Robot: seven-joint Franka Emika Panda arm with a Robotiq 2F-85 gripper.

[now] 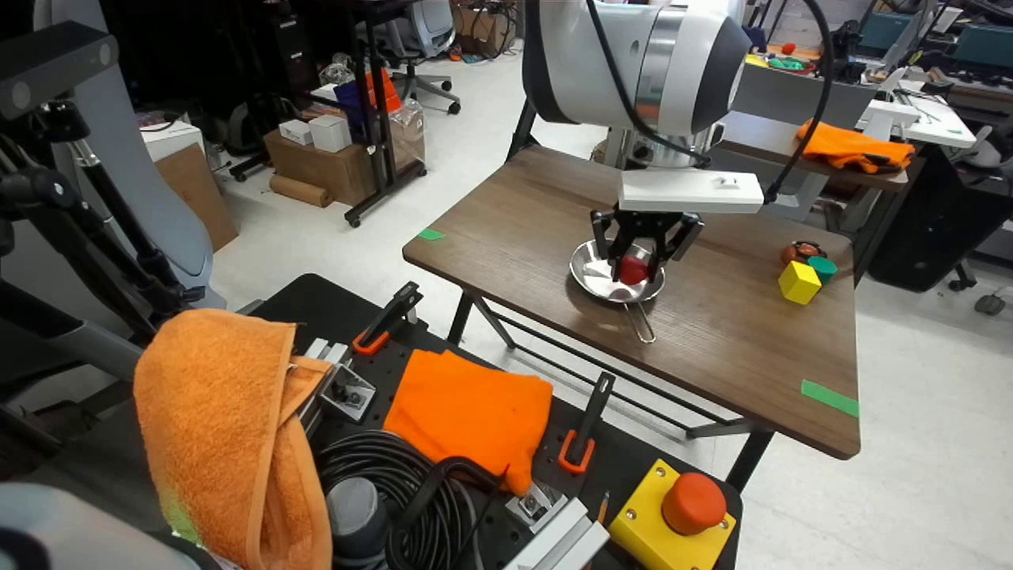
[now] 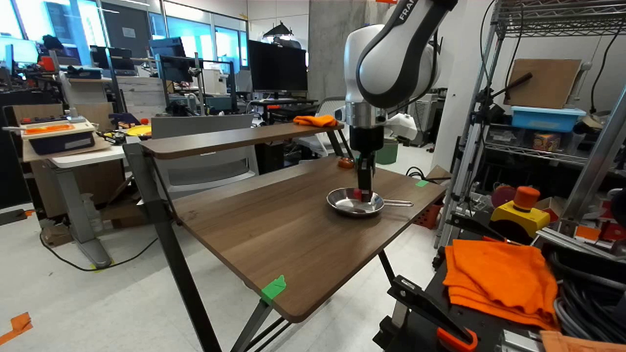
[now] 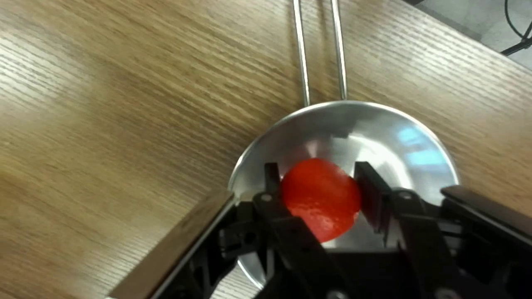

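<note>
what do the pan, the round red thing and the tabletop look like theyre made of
Pan: polished metal, probably stainless steel; it is silvery with bright, mirror-like reflections.
Round red thing: perhaps plastic or rubber, fairly smooth and slightly glossy; the small highlights leave it open.
Tabletop: wood or wood-look laminate with a satin finish; brown grain lines and soft bright patches fit either.

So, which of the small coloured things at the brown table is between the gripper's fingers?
The round red object, at the frying pan with the fingers on both sides. The yellow block, green piece and orange-brown object are grouped away from it.
</note>
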